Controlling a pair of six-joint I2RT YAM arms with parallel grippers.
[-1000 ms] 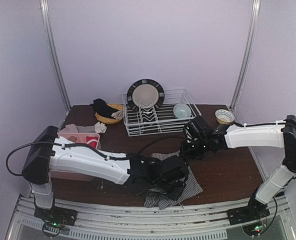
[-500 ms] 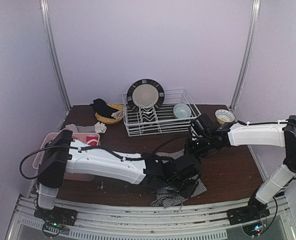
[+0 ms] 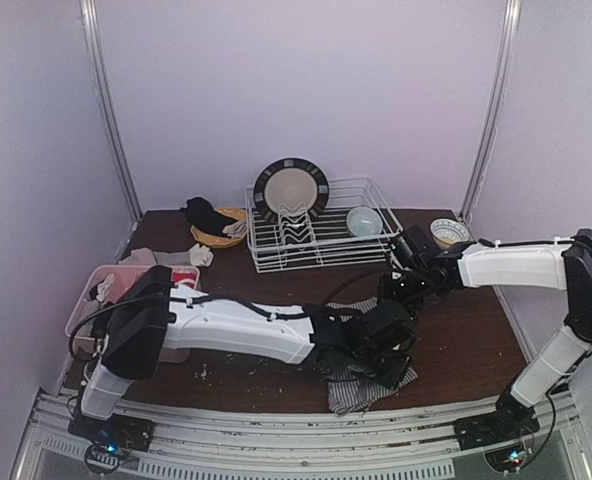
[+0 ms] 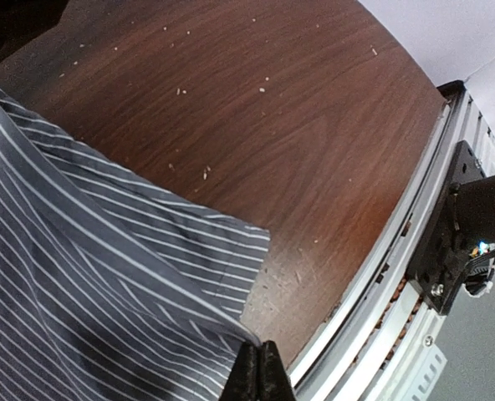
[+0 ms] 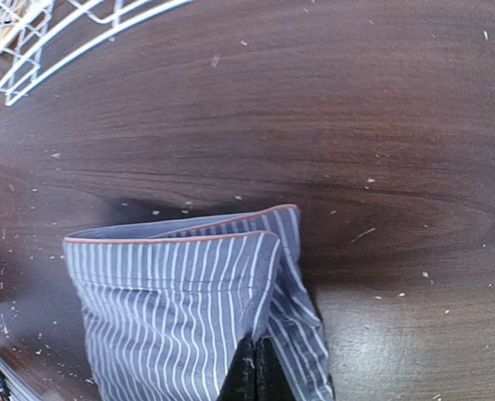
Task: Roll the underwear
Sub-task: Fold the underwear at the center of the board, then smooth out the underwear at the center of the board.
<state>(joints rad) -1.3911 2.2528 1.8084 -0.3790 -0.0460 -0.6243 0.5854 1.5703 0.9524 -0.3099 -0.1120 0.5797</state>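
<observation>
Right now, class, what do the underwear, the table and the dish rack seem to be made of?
The underwear: thin woven cloth, likely cotton, matte; striped, folds softly. The table: dark wood or wood-look laminate, slight sheen; grain shows. The dish rack: white coated wire, probably metal.

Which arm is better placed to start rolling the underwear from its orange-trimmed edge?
Right, probably: the right pincer grips the underwear just below that edge; the left pincer holds a plain corner near the rail.

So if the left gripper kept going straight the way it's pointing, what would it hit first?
Probably the bare wooden tabletop just past the striped underwear that the left gripper pinches; depth is hard to judge.
</observation>
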